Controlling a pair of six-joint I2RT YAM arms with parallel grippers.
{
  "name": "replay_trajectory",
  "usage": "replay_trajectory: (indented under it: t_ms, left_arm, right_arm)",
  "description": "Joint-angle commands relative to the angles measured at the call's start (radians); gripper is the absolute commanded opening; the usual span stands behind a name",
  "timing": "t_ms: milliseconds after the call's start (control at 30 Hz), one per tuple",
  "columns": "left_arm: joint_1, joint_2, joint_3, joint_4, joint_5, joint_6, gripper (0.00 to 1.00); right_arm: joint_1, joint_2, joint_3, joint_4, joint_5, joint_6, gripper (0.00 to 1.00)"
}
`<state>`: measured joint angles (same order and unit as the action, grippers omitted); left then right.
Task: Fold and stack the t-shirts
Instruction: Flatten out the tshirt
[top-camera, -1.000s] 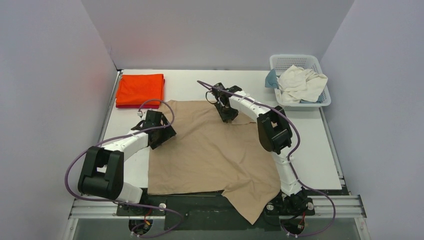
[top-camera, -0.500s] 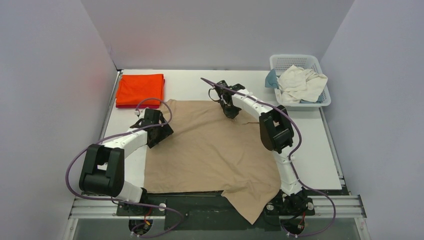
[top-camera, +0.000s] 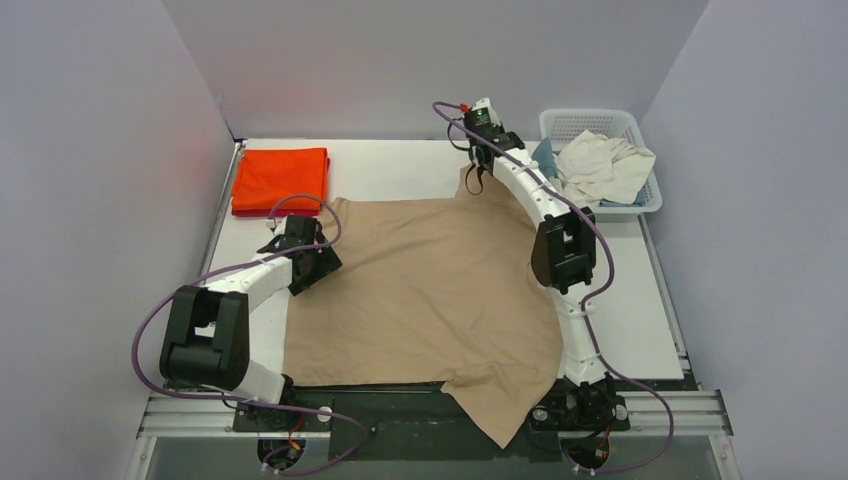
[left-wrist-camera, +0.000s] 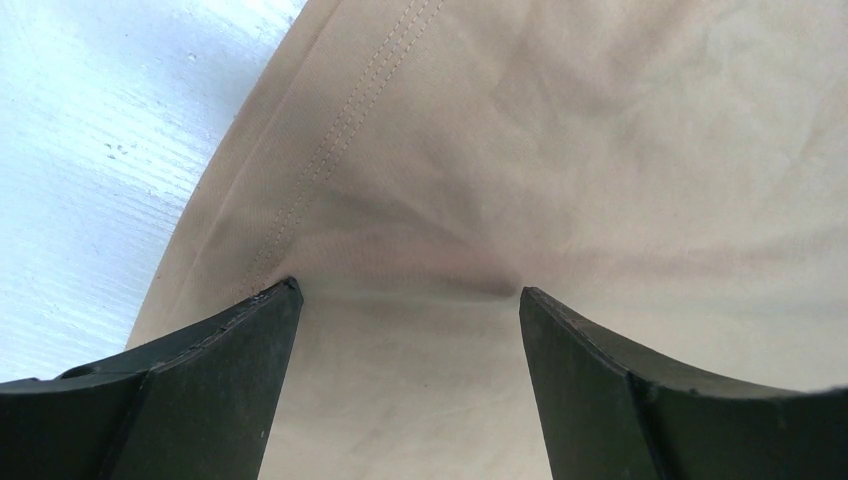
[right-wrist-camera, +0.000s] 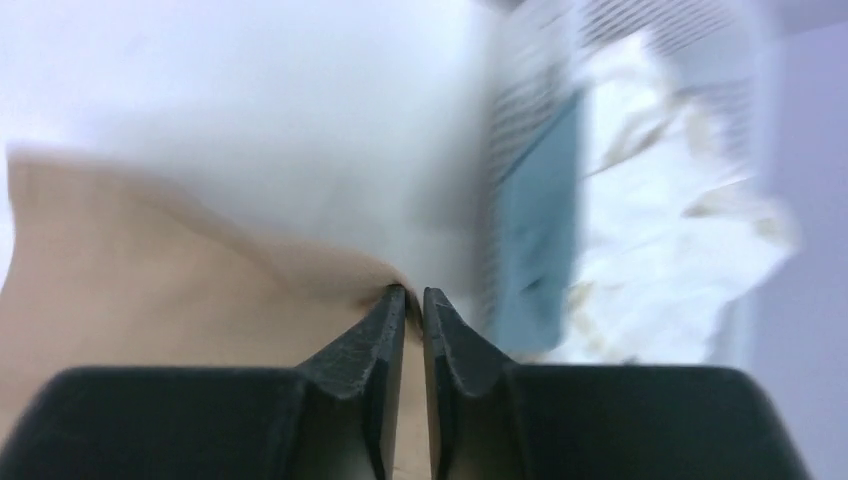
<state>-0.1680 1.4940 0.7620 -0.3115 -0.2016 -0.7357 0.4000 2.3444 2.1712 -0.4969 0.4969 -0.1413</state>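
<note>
Spreading stage only: tan t-shirt lies open on the table, unfolded, near corner hanging off the edge. Right tool is clamped on its far edge, raised beside the basket. Left tool is wide apart over the left edge. Orange tee sits folded on a dark red one, far-left. Cream-white tee and blue tee wait in the basket.

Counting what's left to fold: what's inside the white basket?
A crumpled cream-white t-shirt fills most of the basket, and a blue t-shirt pokes out at its left side. Anything lying beneath them is covered.
</note>
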Motion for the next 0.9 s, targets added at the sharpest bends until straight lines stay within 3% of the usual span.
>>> replay_trajectory:
  t_ms: [0,33,67,133,267,333,500,667,867]
  left_arm:
    - [0.011,0.0,0.031,-0.014,-0.006,0.056,0.91]
    - [0.011,-0.007,0.031,-0.012,-0.003,0.06,0.91]
    - [0.012,-0.012,0.031,-0.01,0.005,0.069,0.91]
    - [0.009,-0.031,0.027,-0.004,0.016,0.079,0.91]
    - [0.009,-0.058,0.029,0.023,0.055,0.088,0.91]
    - [0.008,-0.058,0.045,0.027,0.071,0.082,0.91]
    - [-0.002,-0.067,0.094,0.022,0.079,0.069,0.91]
    - [-0.012,-0.051,0.158,0.009,0.056,0.076,0.91]
    - [-0.011,0.121,0.278,0.028,0.052,0.082,0.91]
  right_arm:
    - [-0.022,0.079,0.109,0.276,0.326,-0.258,0.44]
    - [-0.017,0.075,0.11,0.296,0.322,-0.288,0.59]
    - [-0.011,0.068,0.107,0.317,0.319,-0.3,0.85]
    - [0.014,0.026,0.071,0.341,0.316,-0.333,0.94]
    - [0.071,-0.117,-0.061,0.321,0.252,-0.291,0.96]
    - [0.091,-0.191,-0.122,0.244,0.205,-0.184,0.96]
    - [0.105,-0.377,-0.329,-0.024,-0.052,0.263,0.95]
    - [0.099,-0.536,-0.772,0.043,-0.214,0.499,0.95]
    - [0.034,-0.553,-0.93,0.083,-0.276,0.611,0.95]
